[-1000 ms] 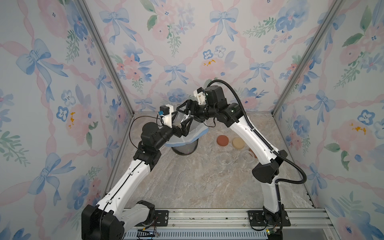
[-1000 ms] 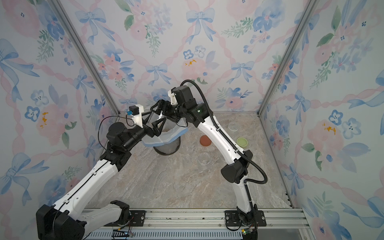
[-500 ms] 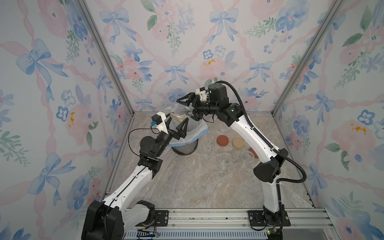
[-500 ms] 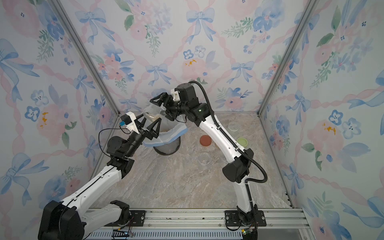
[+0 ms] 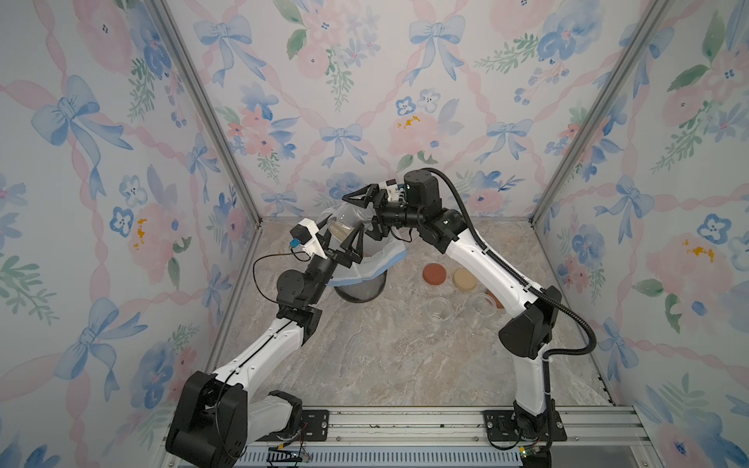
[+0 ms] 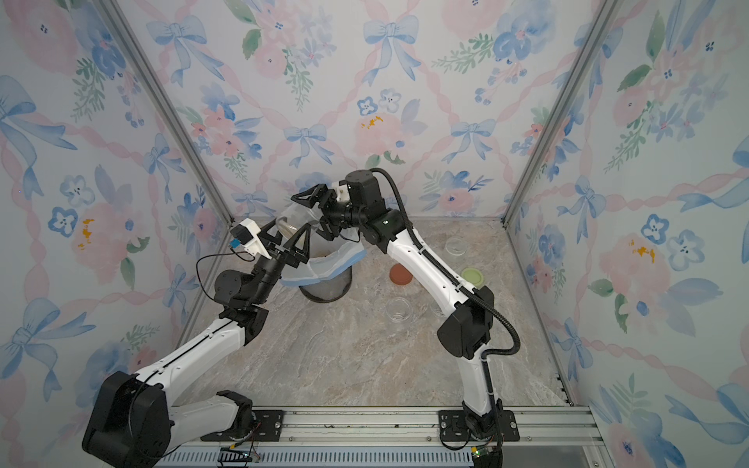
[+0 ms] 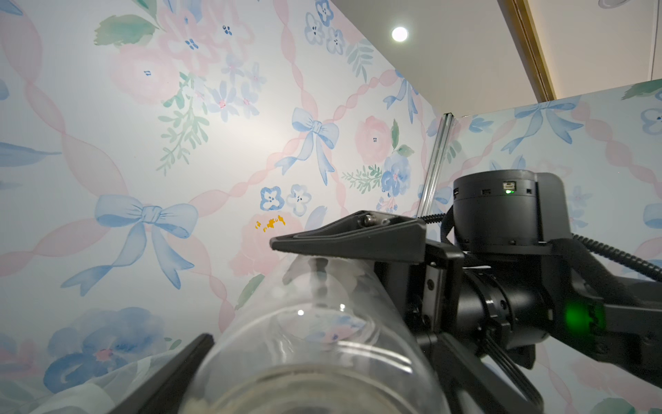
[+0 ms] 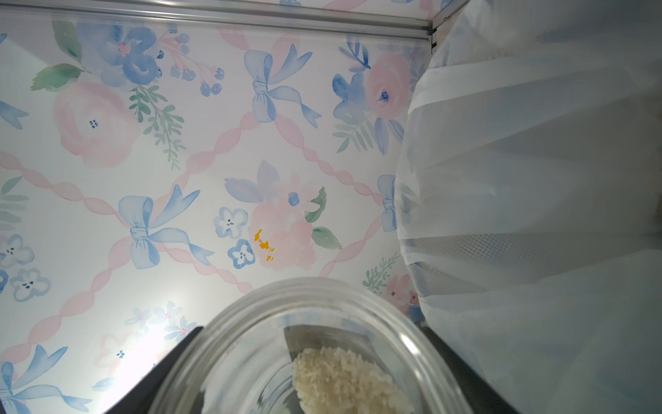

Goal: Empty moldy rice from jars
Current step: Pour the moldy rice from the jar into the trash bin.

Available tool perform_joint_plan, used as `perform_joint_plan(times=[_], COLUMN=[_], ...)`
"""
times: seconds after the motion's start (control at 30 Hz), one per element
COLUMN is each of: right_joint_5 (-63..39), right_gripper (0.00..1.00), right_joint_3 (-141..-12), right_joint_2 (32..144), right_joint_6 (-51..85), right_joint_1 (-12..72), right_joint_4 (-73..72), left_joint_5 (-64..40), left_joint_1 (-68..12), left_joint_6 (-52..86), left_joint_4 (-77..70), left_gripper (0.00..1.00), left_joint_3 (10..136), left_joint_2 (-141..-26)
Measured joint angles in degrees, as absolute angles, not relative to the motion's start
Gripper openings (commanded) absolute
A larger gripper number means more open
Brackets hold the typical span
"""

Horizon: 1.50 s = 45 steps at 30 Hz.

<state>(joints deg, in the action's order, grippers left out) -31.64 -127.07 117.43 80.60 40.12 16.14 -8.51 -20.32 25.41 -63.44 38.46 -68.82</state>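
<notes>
jar: clear glass, gripped by right gripper | rice: pale clump inside, seemingly against its side | liner: white, just beside jar | wall: floral, behind

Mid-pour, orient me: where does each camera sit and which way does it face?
Top views: high in front, looking down onto the table; both arms, right gripper holding the jar at the bin, left gripper open.
Left wrist: looks up past the jar at the back wall; own fingers, right gripper.
Right wrist: looks into the jar's mouth: rice, liner beside; own fingers.
Shared: wrist views both show the jar and yellow-flecked flower.
</notes>
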Motion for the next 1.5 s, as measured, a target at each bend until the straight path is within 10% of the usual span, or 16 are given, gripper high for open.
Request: perform_joint_plan(times=[0.77,0.93,1.03,1.1,1.23,1.5], right_joint_5=[-33.91,-34.22,-34.06,-34.0,-33.85,-31.88], right_gripper=[0.0,0.0,0.0,0.11,0.99,0.97], right_joint_3=[-124.44,-124.44,-124.44,-124.44,-124.44,-124.46], right_joint_2=[117.43,117.43,117.43,117.43,117.43,114.39], right_joint_6=[83.66,83.7,83.79,83.81,83.48,75.4], right_joint_1=[40.18,40.32,40.34,40.32,40.12,38.13], right_joint_4=[9.45,8.84,8.8,8.71,8.8,19.22], left_joint_5=[-3.68,-3.38,-3.4,-3.42,-3.92,-4.34], left_joint_1=[-22.0,-22.0,-22.0,-22.0,-21.74,-20.56], left_joint_6=[25.61,25.65,25.61,25.61,25.63,24.08], left_joint_4=[-63.4,-63.2,-63.22,-63.11,-62.76,-50.94], left_gripper=[0.93,0.64,0.26,0.06,0.0,0.0], left_joint_3=[40.51,40.93,41.17,41.41,41.95,46.85], left_joint_2=[-70.72,-70.78,-71.07,-71.11,-71.57,-71.59])
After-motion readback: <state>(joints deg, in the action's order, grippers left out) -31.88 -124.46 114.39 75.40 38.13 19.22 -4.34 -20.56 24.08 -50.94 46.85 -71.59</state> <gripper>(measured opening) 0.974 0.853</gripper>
